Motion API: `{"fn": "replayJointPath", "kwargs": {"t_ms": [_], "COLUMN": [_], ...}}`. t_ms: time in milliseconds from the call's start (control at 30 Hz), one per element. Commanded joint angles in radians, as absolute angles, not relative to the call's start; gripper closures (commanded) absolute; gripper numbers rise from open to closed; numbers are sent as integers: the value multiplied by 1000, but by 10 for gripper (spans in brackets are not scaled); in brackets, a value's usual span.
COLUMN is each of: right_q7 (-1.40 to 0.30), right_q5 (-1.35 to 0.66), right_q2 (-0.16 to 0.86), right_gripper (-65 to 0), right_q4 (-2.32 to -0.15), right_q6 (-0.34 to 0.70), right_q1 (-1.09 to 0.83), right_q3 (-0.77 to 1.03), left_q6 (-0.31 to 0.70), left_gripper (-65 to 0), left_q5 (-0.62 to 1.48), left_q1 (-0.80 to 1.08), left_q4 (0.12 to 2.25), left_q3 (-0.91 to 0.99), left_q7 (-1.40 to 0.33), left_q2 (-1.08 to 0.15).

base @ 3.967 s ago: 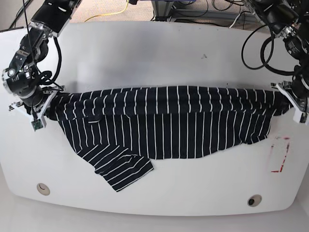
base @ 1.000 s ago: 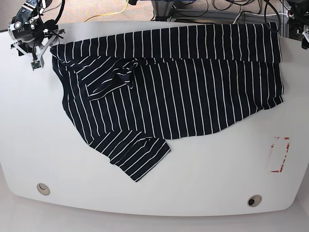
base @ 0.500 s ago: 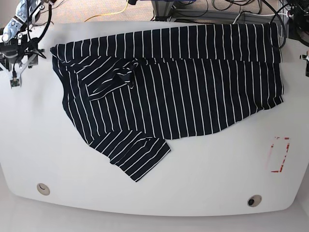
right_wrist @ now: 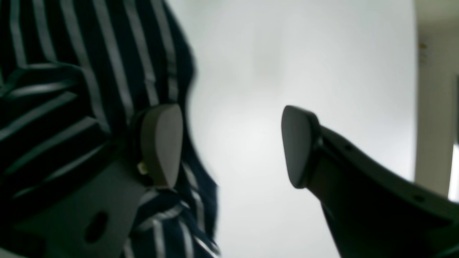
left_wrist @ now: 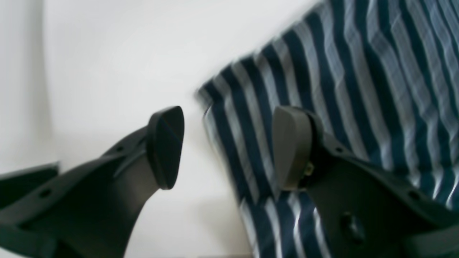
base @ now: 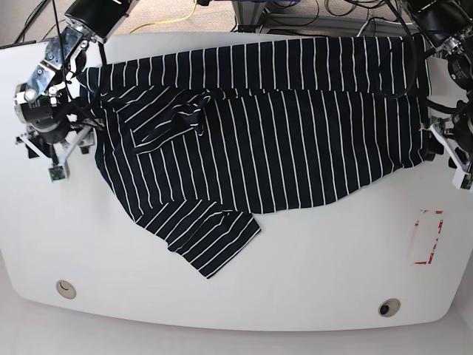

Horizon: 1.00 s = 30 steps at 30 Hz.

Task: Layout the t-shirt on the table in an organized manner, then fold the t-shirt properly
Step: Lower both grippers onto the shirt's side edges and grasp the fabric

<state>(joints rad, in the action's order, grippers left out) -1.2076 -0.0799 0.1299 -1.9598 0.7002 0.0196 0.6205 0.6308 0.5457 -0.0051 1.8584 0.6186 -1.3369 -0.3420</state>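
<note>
1. T-shirt (base: 273, 126) lies spread on white tabletop (base: 310, 274), top edge folded over along far side, one sleeve (base: 211, 240) sticking out toward near edge.
2. Left hand (left_wrist: 229, 147) spread, nothing between its pads; one finger over shirt's striped edge, the other over bare tabletop.
3. Right hand (right_wrist: 229, 147) also spread, empty; one finger over the cloth, the other over tabletop.
4. Red-outlined rectangle mark (base: 427, 237) sits near the shirt's hem, apart from it.
</note>
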Motion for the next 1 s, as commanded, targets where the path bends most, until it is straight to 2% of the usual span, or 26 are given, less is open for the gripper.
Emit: {"fn": "replayJointPath", "kwargs": {"t_ms": [0, 100, 167, 333, 400, 533, 967], "right_q7": [-1193, -1193, -1193, -1187, -1185, -1129, -969], "right_q5": [-79, -79, -79, -81, -81, -97, -105], "right_q2": [107, 62, 41, 21, 21, 16, 21], "right_gripper": [-395, -330, -263, -105, -76, -70, -68], "right_q4": [-1957, -1917, -1880, -1768, -1715, -1659, -1425], "right_q6": [698, 698, 698, 698, 698, 698, 698], "right_q1": [56, 88, 104, 131, 136, 133, 128], "right_q3": [613, 610, 610, 585, 542, 486, 475], "left_q6": [616, 610, 610, 610, 610, 611, 615], "left_gripper": [-365, -365, -347, -203, -142, -81, -81], "left_q5": [503, 420, 361, 213, 157, 65, 31], "left_q1": [-21, -21, -21, -18, -18, -19, -58], "left_q4": [1856, 1830, 1811, 1747, 1702, 1609, 1333], "left_q3": [596, 556, 538, 529, 529, 530, 487], "left_q7": [-1296, -1245, -1210, -1127, -1089, -1041, -900], "left_q2": [-331, -306, -292, -246, -229, -220, -251]}}
